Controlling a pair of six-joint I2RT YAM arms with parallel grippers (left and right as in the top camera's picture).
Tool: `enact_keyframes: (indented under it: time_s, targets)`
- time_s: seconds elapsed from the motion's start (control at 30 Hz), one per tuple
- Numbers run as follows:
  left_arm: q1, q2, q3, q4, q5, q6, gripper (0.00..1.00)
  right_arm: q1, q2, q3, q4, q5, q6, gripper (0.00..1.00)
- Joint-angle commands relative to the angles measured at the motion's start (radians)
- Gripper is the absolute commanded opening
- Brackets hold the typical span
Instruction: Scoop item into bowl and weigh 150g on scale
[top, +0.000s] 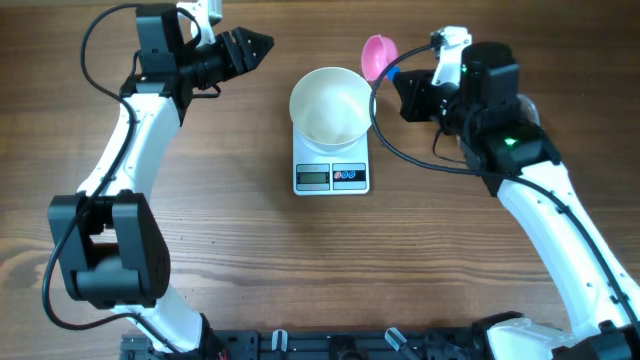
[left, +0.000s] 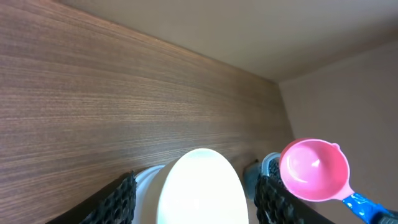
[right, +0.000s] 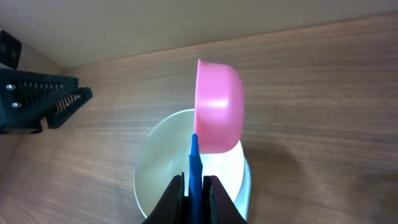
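The right claw (right: 194, 181) is pinched tight on the blue handle (right: 194, 154) of a pink scoop (right: 217, 106). The handle runs straight out between its two fingers. The scoop's cup sits at the far end, turned on its side in the right wrist view, with its rounded back to that camera. Just under and past the cup lies the white bowl (top: 328, 105), and the cup hangs by the bowl's far right rim in the overhead view. The bowl stands on the white scale (top: 332, 176), covering most of the platform and leaving the grey display and the two small buttons in view at the front. The bowl's inside shows plain white.

On the other side, the left claw (top: 262, 45) has its jaws standing wide and grips nothing. It points toward the bowl from the far left and is clear of it. In the left wrist view the bowl's rim shows between its two dark fingers (left: 121, 199), and the scoop's open pink face shows off to the right. The scale rests on the wooden counter (top: 250, 250) between the two arms. Where the black pieces are cannot be told for certain.
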Motion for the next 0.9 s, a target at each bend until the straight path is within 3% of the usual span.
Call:
enact_keyframes:
  time_s: [0.0,0.23,0.4,0.87]
  targets:
    - [0.0,-0.014,0.006,0.0,0.016,0.046,0.64,-0.005,-0.017,0.018,-0.014,-0.013,-0.018,0.04]
    - [-0.016,-0.014,0.006,0.008,0.016,0.051,0.64,-0.005,-0.017,0.018,-0.036,-0.005,-0.019,0.04]
    - [-0.047,-0.014,0.007,0.016,0.012,0.179,0.62,-0.042,-0.027,0.018,-0.051,-0.006,-0.042,0.04]
    - [-0.053,-0.031,0.007,0.064,-0.027,0.181,0.6,-0.121,-0.056,0.018,-0.085,-0.013,-0.02,0.04]
